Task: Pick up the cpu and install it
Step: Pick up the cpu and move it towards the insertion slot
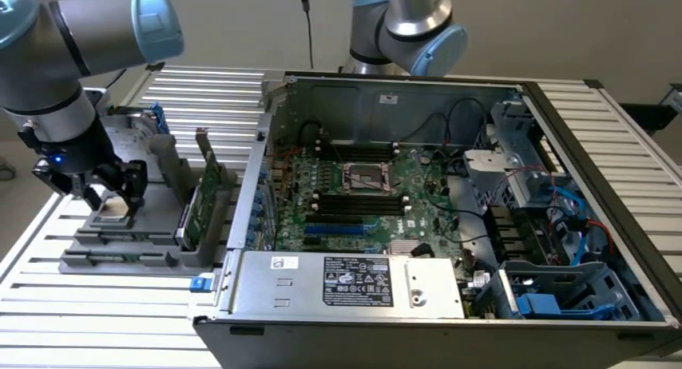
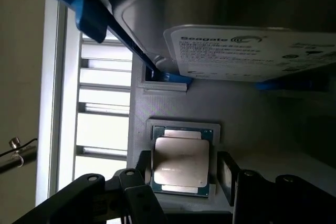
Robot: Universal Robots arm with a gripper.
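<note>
You are at the start: the small flat square cpu with its silvery-beige metal top (image 2: 181, 158) lies in its recess in the grey plastic holder (image 1: 128, 253) on the slatted tabletop (image 1: 64, 313), not lifted. The square metal-framed socket (image 1: 368, 177) has no chip in it, so pick-up and install are both left. Your hand (image 1: 107, 200) is released, one finger on each side of the chip, seemingly not touching. The wrist view shows you that straddle and the big silver labelled hard drive (image 2: 252, 51) nearby. The exterior view shows you the socket, well apart.
</note>
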